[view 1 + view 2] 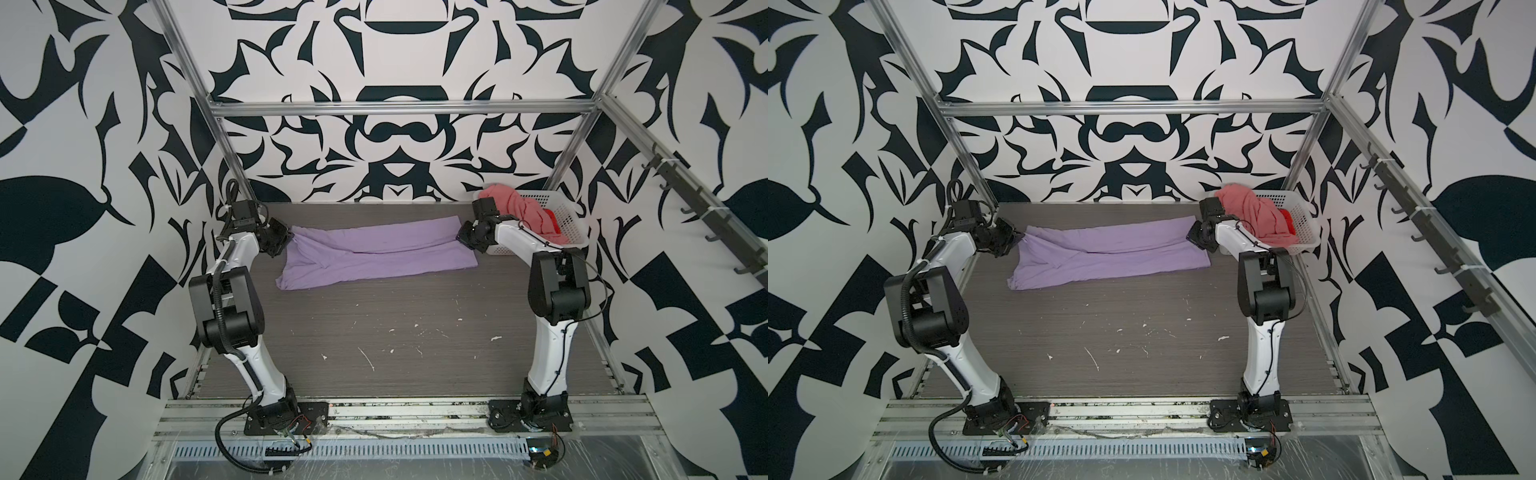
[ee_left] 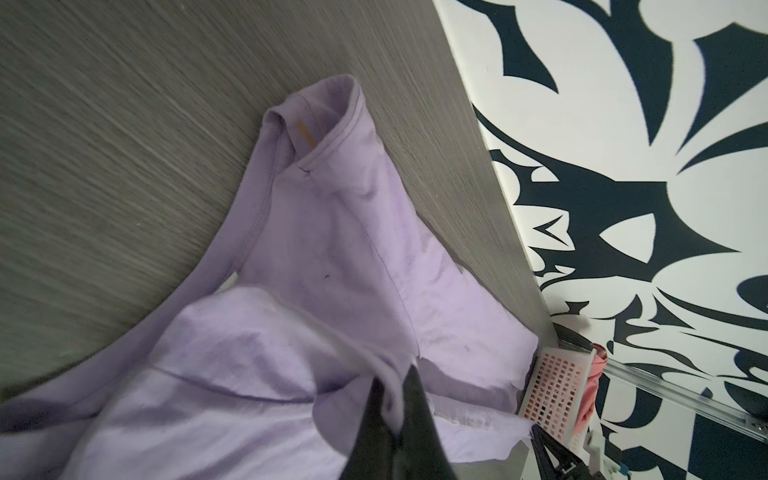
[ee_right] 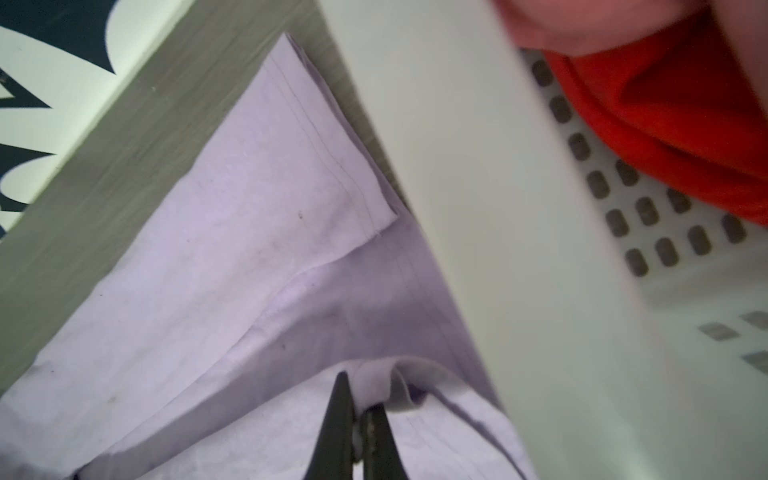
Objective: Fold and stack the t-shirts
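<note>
We count 3 tees, 1 basket, 2 grippers.

Left gripper (image 1: 291, 241) (image 1: 1019, 237) (image 2: 399, 415): jaws clamped on one end of the lavender tee (image 1: 365, 257) (image 1: 1100, 257) (image 2: 332, 249) (image 3: 208, 249). In the left wrist view the cloth bunches over the fingertips, blurred.

Right gripper (image 1: 459, 237) (image 1: 1190, 235) (image 3: 357, 419): jaws pinched on the opposite end of the same tee. The right wrist view shows a fold of cloth caught between them.

The 1 lavender tee spans between the two grippers. Its gripped edge is pulled into a ridge from one gripper to the other, and the rest lies creased on the table (image 1: 395, 324) (image 1: 1142, 324) on both sides of that ridge. Its collar (image 2: 316, 120) lies flat on the table just ahead of the left gripper.

1 white perforated basket (image 1: 569, 224) (image 1: 1304, 226) (image 2: 552, 386) (image 3: 457, 124) sits just beside the right gripper, on its outer side. The lavender tee's end runs right up to the basket wall.

In the basket: 1 salmon-pink tee (image 1: 507, 205) (image 1: 1246, 208) (image 3: 561, 25), heaped over the rim nearest the right gripper, and 1 red tee (image 1: 550, 222) (image 1: 1287, 220) (image 3: 665, 104) partly under it, farther from the gripper. Both are crumpled, unfolded, and touched by neither gripper.
</note>
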`<state>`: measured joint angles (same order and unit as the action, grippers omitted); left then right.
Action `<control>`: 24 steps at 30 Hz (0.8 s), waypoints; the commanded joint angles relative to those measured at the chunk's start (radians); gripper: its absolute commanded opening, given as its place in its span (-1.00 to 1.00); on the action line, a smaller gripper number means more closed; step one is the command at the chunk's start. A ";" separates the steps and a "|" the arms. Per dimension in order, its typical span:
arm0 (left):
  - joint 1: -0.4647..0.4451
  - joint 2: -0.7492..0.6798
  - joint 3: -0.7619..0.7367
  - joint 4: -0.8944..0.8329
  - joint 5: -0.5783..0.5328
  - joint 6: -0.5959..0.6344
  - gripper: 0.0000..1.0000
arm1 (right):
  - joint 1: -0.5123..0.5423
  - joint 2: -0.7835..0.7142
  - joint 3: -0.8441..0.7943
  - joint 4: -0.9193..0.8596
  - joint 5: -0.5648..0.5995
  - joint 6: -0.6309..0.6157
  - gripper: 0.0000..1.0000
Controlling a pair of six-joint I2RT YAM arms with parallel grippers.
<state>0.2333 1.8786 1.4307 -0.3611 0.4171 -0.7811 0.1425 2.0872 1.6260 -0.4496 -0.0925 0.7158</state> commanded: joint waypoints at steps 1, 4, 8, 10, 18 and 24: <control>0.000 0.039 0.040 0.031 0.014 -0.026 -1.00 | -0.015 0.031 0.056 0.020 -0.023 0.023 -1.00; 0.000 0.066 0.056 0.045 0.014 -0.033 -1.00 | -0.014 0.068 0.089 0.024 -0.032 0.040 -1.00; -0.001 0.093 0.081 0.046 0.009 -0.036 -1.00 | -0.015 0.099 0.119 0.027 -0.030 0.052 -1.00; -0.001 0.101 0.085 0.053 0.010 -0.047 -1.00 | -0.017 0.106 0.130 0.018 -0.020 0.051 -1.00; 0.000 0.113 0.084 0.088 0.009 -0.076 -0.94 | -0.027 0.122 0.141 -0.030 0.045 0.056 -0.85; 0.000 0.082 0.074 0.088 0.007 -0.068 -0.38 | -0.028 0.076 0.087 0.018 0.100 0.062 -0.29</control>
<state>0.2333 1.9759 1.4937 -0.2863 0.4259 -0.8551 0.1360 2.1944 1.7428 -0.4374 -0.0639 0.7677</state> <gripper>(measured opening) 0.275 0.338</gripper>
